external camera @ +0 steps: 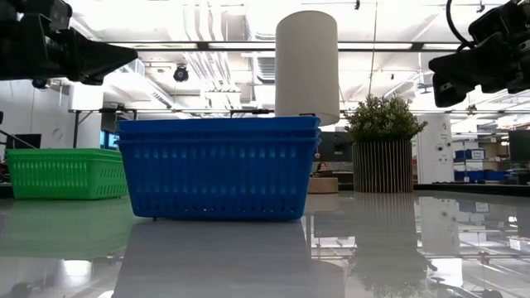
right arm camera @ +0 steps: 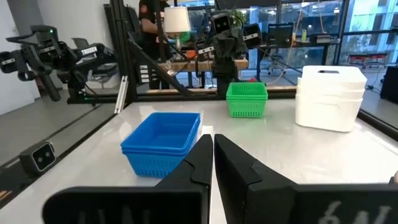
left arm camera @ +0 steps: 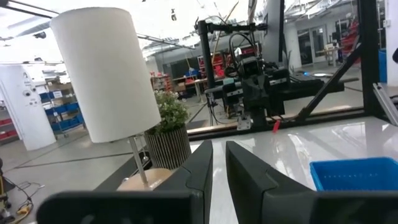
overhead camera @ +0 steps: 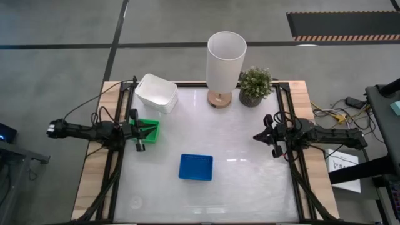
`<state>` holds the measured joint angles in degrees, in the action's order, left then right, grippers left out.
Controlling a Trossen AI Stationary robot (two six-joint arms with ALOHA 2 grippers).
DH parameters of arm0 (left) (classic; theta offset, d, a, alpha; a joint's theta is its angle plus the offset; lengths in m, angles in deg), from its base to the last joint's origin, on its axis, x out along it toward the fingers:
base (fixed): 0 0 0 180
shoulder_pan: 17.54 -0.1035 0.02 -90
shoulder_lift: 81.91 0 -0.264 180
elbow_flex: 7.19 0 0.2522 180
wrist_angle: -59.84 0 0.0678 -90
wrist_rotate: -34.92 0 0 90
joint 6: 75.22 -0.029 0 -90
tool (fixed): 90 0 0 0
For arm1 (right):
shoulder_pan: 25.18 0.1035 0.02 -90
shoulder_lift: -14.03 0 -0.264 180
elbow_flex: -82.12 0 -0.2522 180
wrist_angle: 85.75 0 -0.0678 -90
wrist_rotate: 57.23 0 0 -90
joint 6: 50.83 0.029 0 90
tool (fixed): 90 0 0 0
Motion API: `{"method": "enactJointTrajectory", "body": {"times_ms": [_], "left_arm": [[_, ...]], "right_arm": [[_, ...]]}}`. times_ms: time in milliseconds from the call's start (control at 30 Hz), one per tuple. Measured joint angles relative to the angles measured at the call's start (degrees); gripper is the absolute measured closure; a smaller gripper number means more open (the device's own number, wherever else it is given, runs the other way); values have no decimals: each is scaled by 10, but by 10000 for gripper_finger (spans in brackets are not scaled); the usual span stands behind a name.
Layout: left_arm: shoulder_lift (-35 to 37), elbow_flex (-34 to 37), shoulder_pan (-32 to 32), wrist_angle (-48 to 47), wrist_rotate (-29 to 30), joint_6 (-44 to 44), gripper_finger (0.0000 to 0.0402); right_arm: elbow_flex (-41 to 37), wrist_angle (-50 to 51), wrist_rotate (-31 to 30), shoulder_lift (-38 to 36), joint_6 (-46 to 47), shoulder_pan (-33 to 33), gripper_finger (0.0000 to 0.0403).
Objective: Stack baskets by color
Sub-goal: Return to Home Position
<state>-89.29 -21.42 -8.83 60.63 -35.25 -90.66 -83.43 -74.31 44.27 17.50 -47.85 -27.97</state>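
The baskets stand in three stacks on the white tabletop. The white stack (overhead camera: 156, 92) is at the far left, the green stack (overhead camera: 152, 129) at the left edge, and the blue stack (overhead camera: 195, 167) near the middle front. Each rests on its bottom. My left gripper (overhead camera: 144, 130) hangs level above the green stack's right side, shut to a narrow slit with nothing in it (left arm camera: 218, 168). My right gripper (overhead camera: 259, 135) hangs level at the right edge, shut and empty (right arm camera: 212, 155), well clear of the blue stack (right arm camera: 163, 140).
A tall white cylinder lamp (overhead camera: 225, 65) and a potted plant (overhead camera: 255, 85) stand at the far edge. Black frame rails (overhead camera: 294, 181) run along both table sides. Bare tabletop lies between the blue stack and my right gripper.
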Motion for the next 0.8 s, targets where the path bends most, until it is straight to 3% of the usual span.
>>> {"method": "enactJointTrajectory", "body": {"times_ms": [800], "left_arm": [[-24, 1, 0, -1, 0, 0, 373]], "right_arm": [[-1, 0, 0, 0, -1, 0, 394]]}}
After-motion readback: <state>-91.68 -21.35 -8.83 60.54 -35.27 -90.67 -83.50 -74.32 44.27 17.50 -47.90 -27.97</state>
